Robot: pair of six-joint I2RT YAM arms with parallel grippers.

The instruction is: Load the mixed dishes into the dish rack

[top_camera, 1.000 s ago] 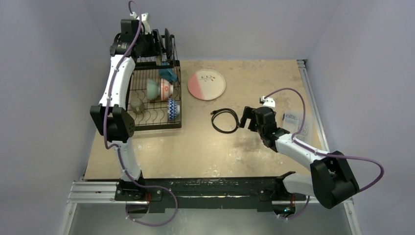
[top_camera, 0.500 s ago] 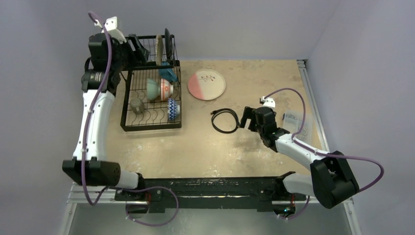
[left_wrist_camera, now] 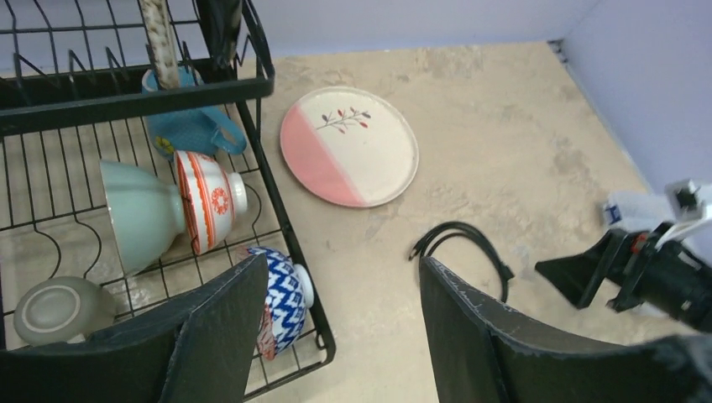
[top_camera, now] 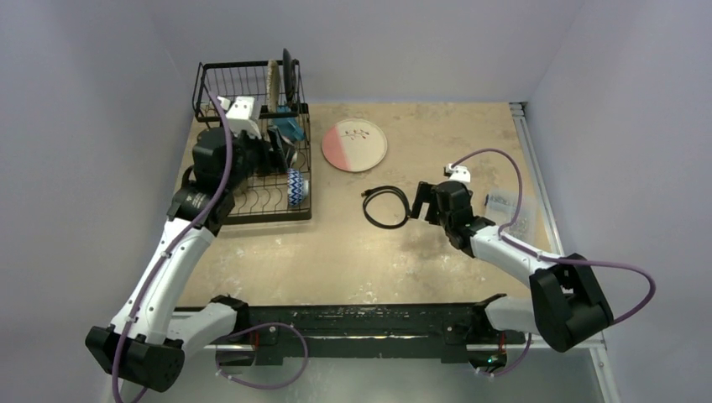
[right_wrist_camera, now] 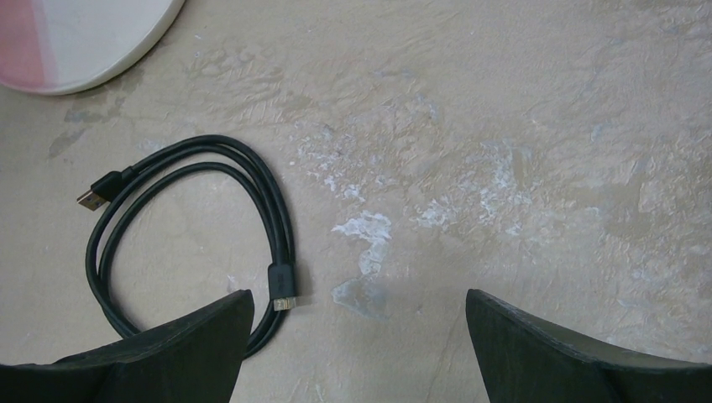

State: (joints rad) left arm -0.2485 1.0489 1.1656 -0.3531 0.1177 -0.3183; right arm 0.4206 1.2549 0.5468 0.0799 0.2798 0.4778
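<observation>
Right gripper [right_wrist_camera: 357, 306]: it hangs low over the table [top_camera: 353, 269], jaws spread wide, and nothing is between them.
Black cable [right_wrist_camera: 282, 273]: a loose coil lying flat on the table, just left of the right gripper and not touching it.
Clear box [top_camera: 512, 210]: on the table at the other side of the right gripper, near the right edge.
Left gripper [left_wrist_camera: 342, 285]: it hovers above the right part of the dish rack [top_camera: 260, 220], fingers well apart, holding nothing.
Dish rack: it stands in the far left part of the table, with the lower tray nearer and the raised basket farther.
Small grey cup [left_wrist_camera: 54, 309]: in the near left part of the lower tray.
Blue zigzag bowl [left_wrist_camera: 281, 298]: on its side at the near right corner of the lower tray.
Mint-green bowl [left_wrist_camera: 138, 214]: on its side in the middle of the lower tray.
Red-patterned bowl [left_wrist_camera: 206, 197]: on its side, pressed against the right of the mint-green bowl.
Blue-handled mug [left_wrist_camera: 189, 126]: in the tray just beyond the two bowls, below the bar of the raised basket.
Pink-and-white large plate [left_wrist_camera: 348, 147]: flat on the table, just beside the right of the rack, outside it.
Speckled grey small plate [left_wrist_camera: 159, 42]: upright on its edge in the raised basket.
Black plate [left_wrist_camera: 222, 25]: upright too, just right of the speckled one.
</observation>
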